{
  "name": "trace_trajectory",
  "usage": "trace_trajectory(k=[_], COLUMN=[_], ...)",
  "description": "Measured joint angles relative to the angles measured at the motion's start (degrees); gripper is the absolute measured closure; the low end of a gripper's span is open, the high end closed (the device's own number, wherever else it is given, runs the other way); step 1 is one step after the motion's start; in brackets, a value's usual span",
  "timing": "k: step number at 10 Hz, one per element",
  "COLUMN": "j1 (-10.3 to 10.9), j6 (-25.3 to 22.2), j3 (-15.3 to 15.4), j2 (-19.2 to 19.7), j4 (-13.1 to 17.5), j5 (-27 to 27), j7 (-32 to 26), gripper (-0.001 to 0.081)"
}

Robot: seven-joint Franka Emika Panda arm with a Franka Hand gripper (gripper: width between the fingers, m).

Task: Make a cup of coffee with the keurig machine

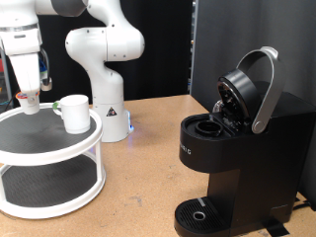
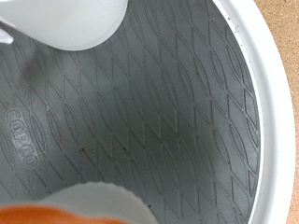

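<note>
Here we have the pincer closed on a small, light coffee pod over the two-tier turntable, beside the rigid, slippery-looking white mug, best gripped by its rim or handle; the Keurig machine stands open on the table.

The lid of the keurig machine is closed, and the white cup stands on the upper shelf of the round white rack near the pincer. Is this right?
Not quite. In the exterior view the keurig machine has its lid raised, with the silver handle up and the pod chamber exposed. The rest holds: the cup stands on the upper shelf of the round white rack, near the pincer.
</note>
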Motion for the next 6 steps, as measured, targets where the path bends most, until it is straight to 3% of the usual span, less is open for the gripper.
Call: trace_trajectory(k=[3, 6], j1=[0.5, 4.0], j6=[-0.1, -1.0], j3=[0.0, 1.5], j2=[0.0, -0.5], j4=[-0.3, 0.7], j5=[3.9, 15.7], j7=[0.6, 6.2], gripper=[0.0379, 0.0379])
